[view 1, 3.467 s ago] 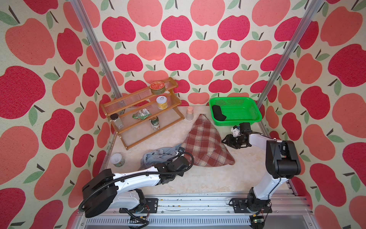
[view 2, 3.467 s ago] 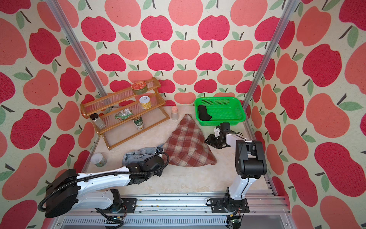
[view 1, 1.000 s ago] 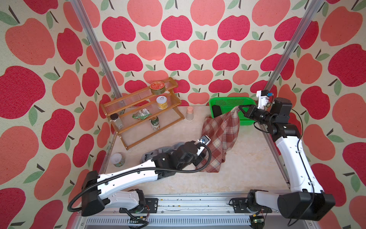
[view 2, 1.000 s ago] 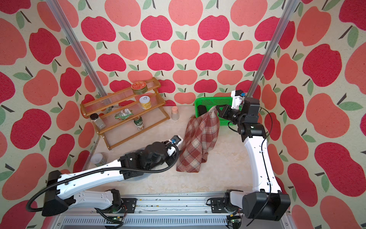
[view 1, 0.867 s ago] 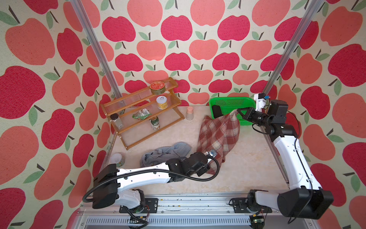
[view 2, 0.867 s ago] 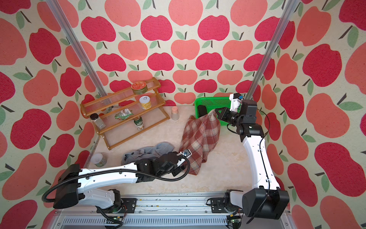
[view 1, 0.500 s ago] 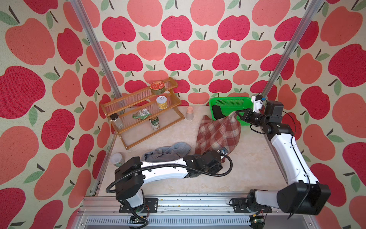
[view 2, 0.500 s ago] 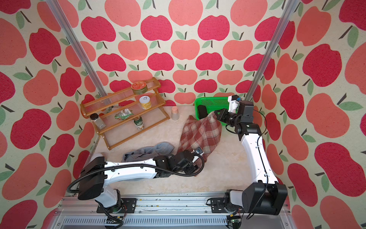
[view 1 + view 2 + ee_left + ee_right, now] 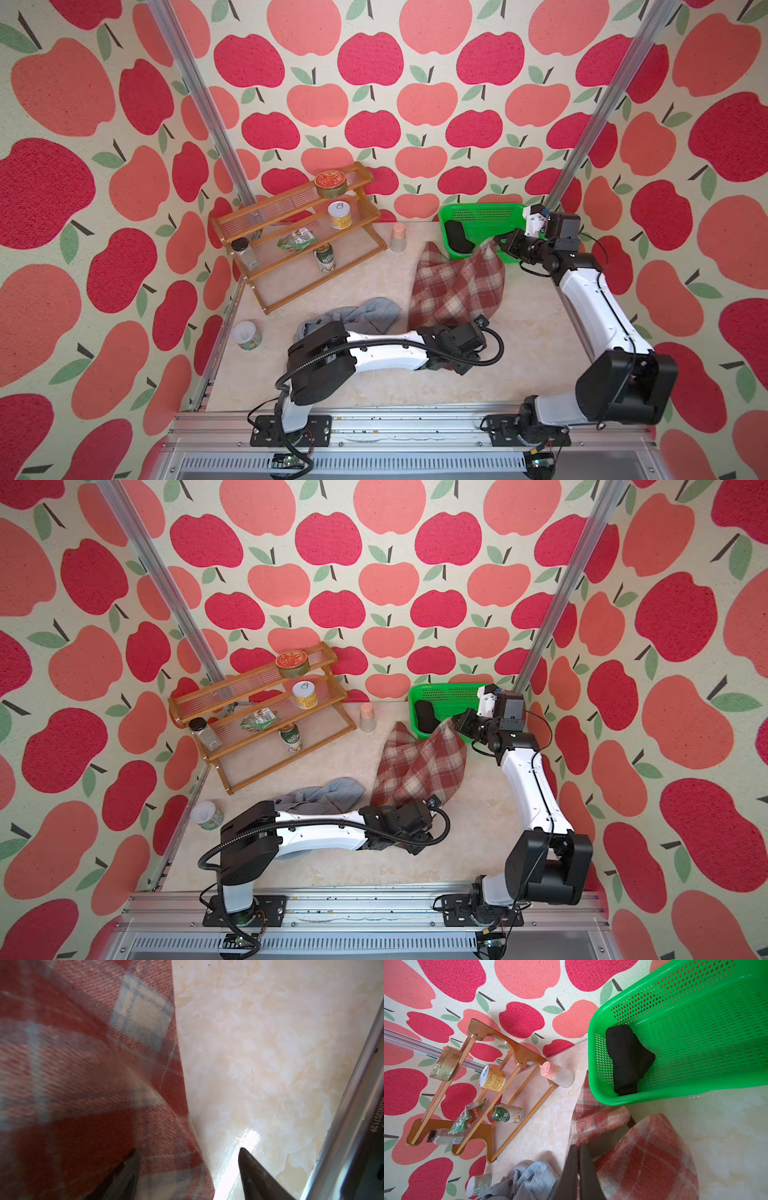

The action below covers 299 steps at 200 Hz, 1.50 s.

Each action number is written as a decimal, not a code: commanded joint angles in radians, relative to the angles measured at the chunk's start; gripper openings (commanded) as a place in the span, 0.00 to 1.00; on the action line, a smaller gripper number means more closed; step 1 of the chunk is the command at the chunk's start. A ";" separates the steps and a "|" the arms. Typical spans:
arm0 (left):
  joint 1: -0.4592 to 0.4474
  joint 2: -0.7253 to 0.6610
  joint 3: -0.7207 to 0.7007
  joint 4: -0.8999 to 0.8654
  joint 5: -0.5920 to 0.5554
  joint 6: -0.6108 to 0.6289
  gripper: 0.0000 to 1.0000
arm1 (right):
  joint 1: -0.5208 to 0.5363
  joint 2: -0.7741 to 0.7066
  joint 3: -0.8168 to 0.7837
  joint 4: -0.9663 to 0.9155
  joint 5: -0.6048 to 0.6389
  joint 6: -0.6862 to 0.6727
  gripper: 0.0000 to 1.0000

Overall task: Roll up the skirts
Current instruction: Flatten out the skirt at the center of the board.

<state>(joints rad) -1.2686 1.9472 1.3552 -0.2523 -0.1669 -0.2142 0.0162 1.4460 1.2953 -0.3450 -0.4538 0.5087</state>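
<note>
Across the right half of the table [image 9: 528, 357], in both top views, the plaid skirt [image 9: 455, 286] hangs slanted. Its far corner is lifted and pinched in the right gripper [image 9: 500, 242], just in front of the green basket [image 9: 482, 214]. Its near hem trails on the tabletop, where the left arm [image 9: 386, 357] reaches in from the left. The denim skirt [image 9: 370, 311] lies crumpled just left of the plaid one, partly behind that arm. The black skirt [image 9: 457, 241] lies bundled inside the basket, at its left end.

From the left wrist, the left gripper [image 9: 188, 1149] stands released, its fingers [image 9: 253, 1174] spread wide. One is over the plaid cloth and one over bare table, with the skirt's edge running between them, gripped by neither.

From the right wrist, the right gripper's fingers [image 9: 572, 1167] are clenched together on a fold of the plaid skirt, which drapes away beneath them. Beyond, the basket holds the black skirt, and the denim one lies on the table beside the plaid.
</note>
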 commanded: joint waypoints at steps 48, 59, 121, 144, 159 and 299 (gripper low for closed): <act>-0.009 0.087 0.032 -0.112 0.023 -0.119 0.59 | -0.010 0.015 0.004 0.058 -0.011 0.025 0.00; -0.010 0.105 0.045 -0.116 0.034 -0.123 0.59 | -0.013 0.013 0.003 0.058 -0.010 0.025 0.00; -0.009 0.167 0.103 -0.176 -0.038 -0.137 0.09 | -0.024 -0.001 -0.003 0.055 -0.009 0.022 0.00; -0.009 0.083 0.053 -0.171 -0.119 -0.128 0.02 | -0.034 -0.006 0.001 0.055 -0.018 0.023 0.00; -0.009 -0.011 0.009 -0.153 -0.149 -0.105 0.01 | -0.046 -0.006 0.008 0.057 -0.029 0.030 0.00; 0.014 -0.850 -0.226 -0.094 0.026 0.273 0.09 | -0.115 -0.081 0.239 0.025 -0.248 0.093 0.00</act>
<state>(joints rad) -1.2671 1.2278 1.1660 -0.3698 -0.1371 -0.0341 -0.1116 1.3762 1.4544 -0.3542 -0.5716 0.5484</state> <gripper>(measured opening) 0.088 0.052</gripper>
